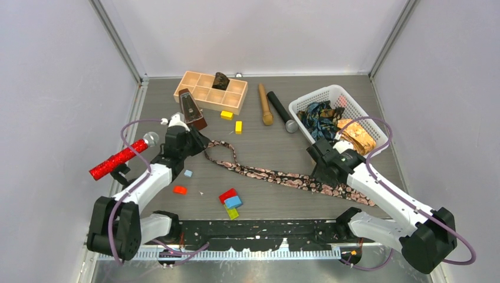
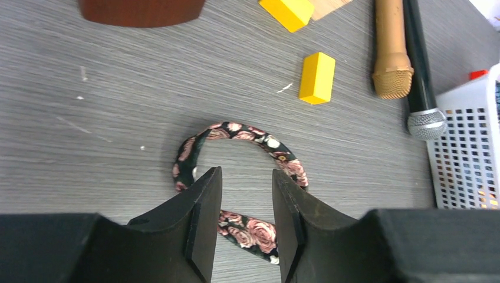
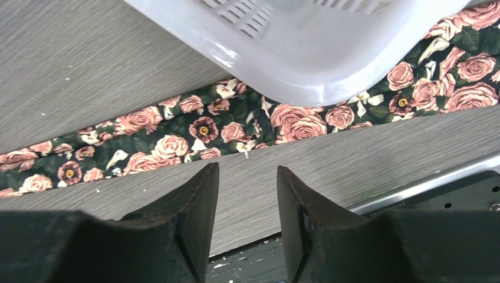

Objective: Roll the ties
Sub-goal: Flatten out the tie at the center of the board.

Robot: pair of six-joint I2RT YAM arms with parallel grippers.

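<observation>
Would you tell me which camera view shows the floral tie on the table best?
Top external: the tie shows there along almost its whole length. Left wrist shows only its curled narrow end; right wrist shows a close stretch, partly behind the basket.

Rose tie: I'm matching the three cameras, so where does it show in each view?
Top external: the tie lies diagonally across the middle of the picture.
Left wrist: its narrow end loops just beyond the open left claw.
Right wrist: its wide part crosses the picture beyond the right claw.
Shared landmark: white basket, at the right edge in left wrist, at the top in right wrist.
</observation>
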